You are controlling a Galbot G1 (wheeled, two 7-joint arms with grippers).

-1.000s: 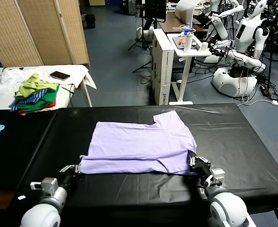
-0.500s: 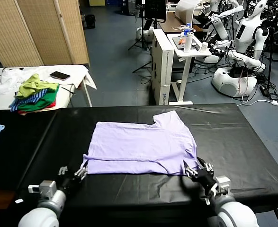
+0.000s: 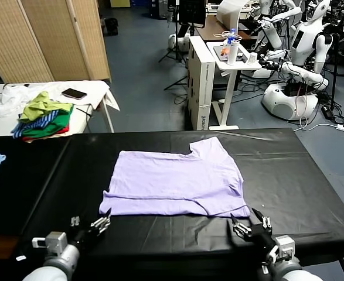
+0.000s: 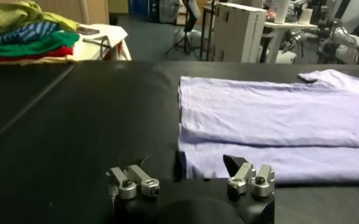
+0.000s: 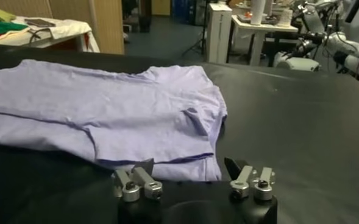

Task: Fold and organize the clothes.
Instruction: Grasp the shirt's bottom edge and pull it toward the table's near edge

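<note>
shirt: lavender T-shirt [image 3: 174,182] lies folded flat on the black tabletop [image 3: 295,175] | left gripper [image 3: 89,225]: fingers open, empty, near front edge | right gripper [image 3: 251,227]: fingers open, empty, just off the shirt

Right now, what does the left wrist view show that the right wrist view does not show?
Only the left wrist view shows the open left gripper, near the folded shirt's corner but not touching it, and most of the pile of green, striped and red garments on the white side table.

Only the right wrist view shows the open right gripper, just short of the shirt's near edge, and the sleeve folded over the body.

Both show the lavender T-shirt lying flat on the black table, held by no gripper.
</note>
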